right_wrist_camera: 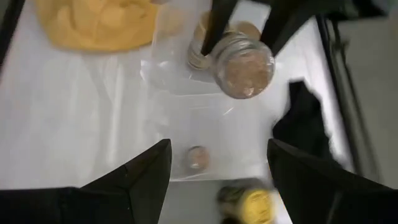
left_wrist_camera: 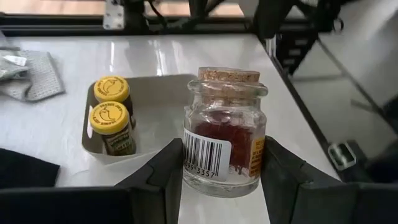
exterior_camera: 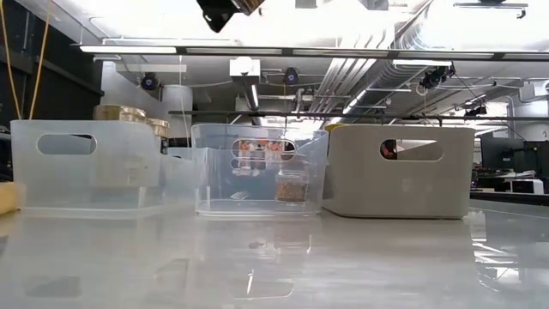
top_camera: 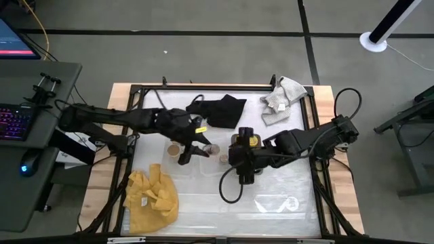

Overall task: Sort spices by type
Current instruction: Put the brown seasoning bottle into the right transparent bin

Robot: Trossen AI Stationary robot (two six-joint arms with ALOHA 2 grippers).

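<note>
My left gripper (left_wrist_camera: 221,186) is shut on a small cork-stoppered glass jar (left_wrist_camera: 224,134) of red-brown spice with a barcode label. I hold it above the clear trays near mid-table (top_camera: 212,148). Two yellow-topped jars (left_wrist_camera: 112,112) stand on their bases in the grey tray (left_wrist_camera: 155,84). A tiny brownish jar (right_wrist_camera: 198,157) stands in the middle clear tray (exterior_camera: 257,172). Tan-topped jars (exterior_camera: 120,112) stand in the left clear tray (exterior_camera: 86,163). My right gripper (right_wrist_camera: 217,180) is open and empty, hovering near the grey tray (top_camera: 243,169). My left gripper pinches the cork-stoppered jar by its glass body (left_wrist_camera: 186,155), one finger (left_wrist_camera: 165,180) on each opposite side below the neck. The fingers come slanting down from the table's left. The jar is tilted between them, lifted clear of trays and table.
A yellow cloth (top_camera: 152,196) lies at the near left, a black cloth (top_camera: 220,108) at the far middle and a grey cloth (top_camera: 281,98) at the far right. Bare white table (top_camera: 285,203) stretches along the near right. A desk with a keyboard (top_camera: 13,122) stands left of the table.
</note>
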